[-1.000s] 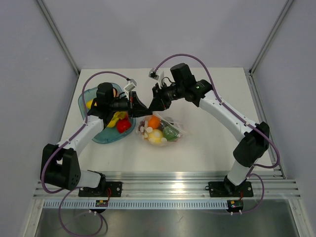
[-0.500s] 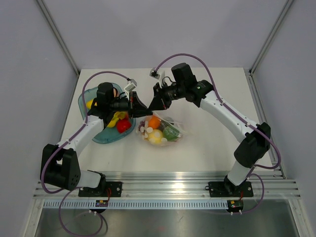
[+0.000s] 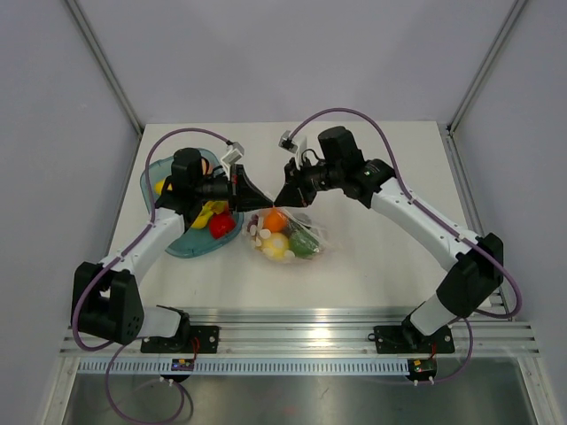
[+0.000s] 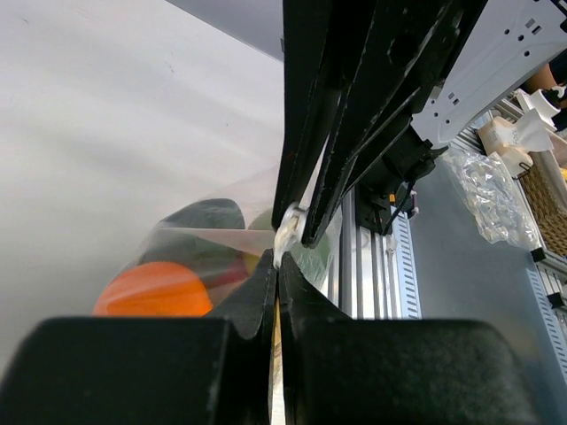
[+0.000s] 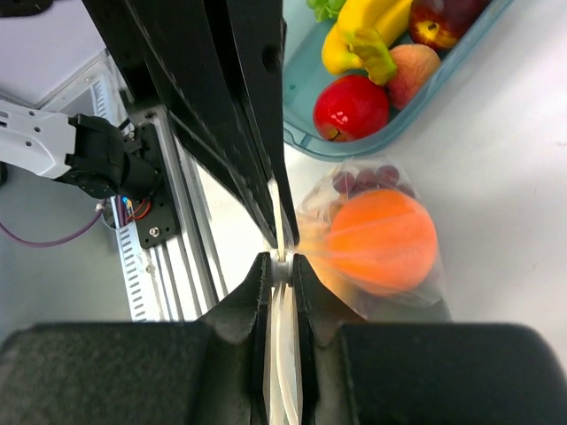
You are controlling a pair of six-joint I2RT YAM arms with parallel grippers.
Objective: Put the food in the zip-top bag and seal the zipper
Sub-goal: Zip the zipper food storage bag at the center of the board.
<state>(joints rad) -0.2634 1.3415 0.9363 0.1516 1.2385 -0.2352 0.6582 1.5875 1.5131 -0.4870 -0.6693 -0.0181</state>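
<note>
Black fingers of the left gripper and the right gripper are pressed together on the narrow clear zipper of the crinkled clear plastic zip-top bag. The bag lies just right of the translucent blue-green bowl and holds a round orange toy fruit.

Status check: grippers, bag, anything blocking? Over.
Both shut on zip-top bag's mouth edge: left gripper, right gripper, tips close together. Bag holds orange, grapes. More food in bowl beside; nothing blocking.
</note>
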